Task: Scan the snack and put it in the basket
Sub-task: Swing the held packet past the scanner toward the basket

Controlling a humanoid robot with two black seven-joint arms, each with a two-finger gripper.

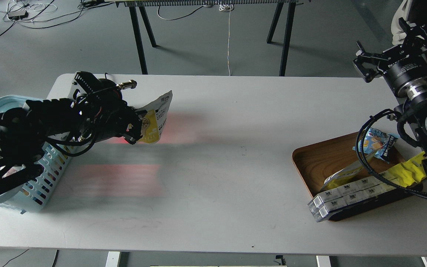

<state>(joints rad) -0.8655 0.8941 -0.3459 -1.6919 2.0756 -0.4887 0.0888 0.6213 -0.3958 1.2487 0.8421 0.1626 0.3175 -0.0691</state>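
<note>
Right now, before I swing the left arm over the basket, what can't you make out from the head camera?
- Left gripper: dark against the snack pouch, fingers not separable; grip unconfirmed.
- Basket: the left arm covers most of it, the frame's left edge cuts it; contents unclear.
- Pouch print: too small to read.
- Wooden tray: the right arm and cables hide its right side and part of the blue snack bag.
- Right gripper: fingers spread, empty.

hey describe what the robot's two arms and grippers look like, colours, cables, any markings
Both arms are black. The left arm is wrapped in loose black cables, with a few red wires and a brass-coloured fitting near the left gripper. The right arm has a black cylindrical wrist with faint white lettering, silver metal rings and a looping black cable. The right gripper has two black angular fingers.
</note>
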